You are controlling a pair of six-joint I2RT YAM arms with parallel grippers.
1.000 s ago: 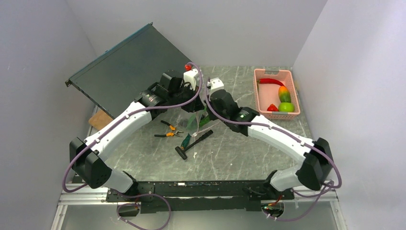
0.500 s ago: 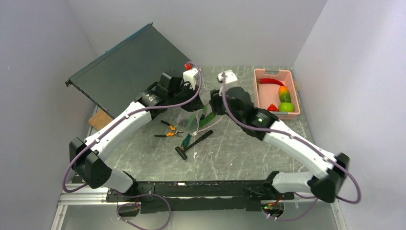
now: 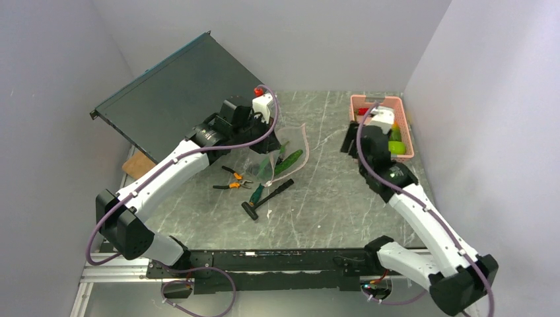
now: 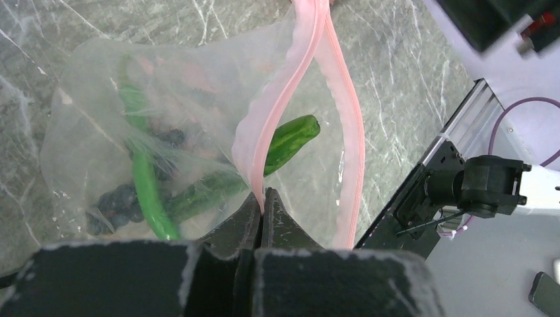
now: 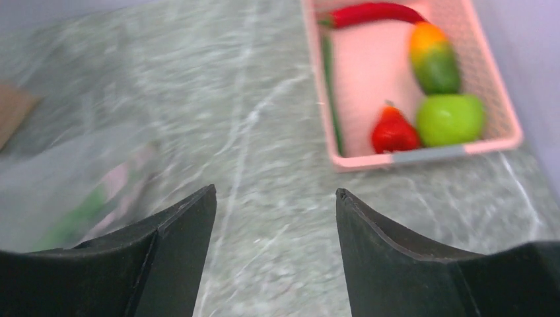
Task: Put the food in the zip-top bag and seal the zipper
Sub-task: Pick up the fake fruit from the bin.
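Observation:
In the left wrist view my left gripper (image 4: pixel 262 197) is shut on the pale pink zipper (image 4: pixel 284 99) of the clear zip-top bag (image 4: pixel 99 119), holding its mouth up. Inside lie a dark grape bunch (image 4: pixel 119 201) and a green cucumber (image 4: pixel 290 135) whose end pokes out at the mouth. From above, the bag (image 3: pixel 280 158) sits mid-table under the left gripper (image 3: pixel 267 148). My right gripper (image 5: pixel 276 198) is open and empty over bare table, just left of the pink basket (image 5: pixel 429 155). The basket holds a red chili (image 5: pixel 370 12), mango (image 5: pixel 432 56), green apple (image 5: pixel 450 119) and tomato (image 5: pixel 394 132).
Orange-handled pliers (image 3: pixel 231 179), a green-handled screwdriver (image 3: pixel 256 195) and a black tool (image 3: pixel 267 198) lie just in front of the bag. A dark panel (image 3: pixel 172 99) leans at the back left, with a piece of cardboard (image 3: pixel 137 165) below it. Walls close in on both sides.
My right gripper has opened and swung right, from the bag's mouth to beside the basket. The cucumber stays in the bag. The left gripper has kept its hold.

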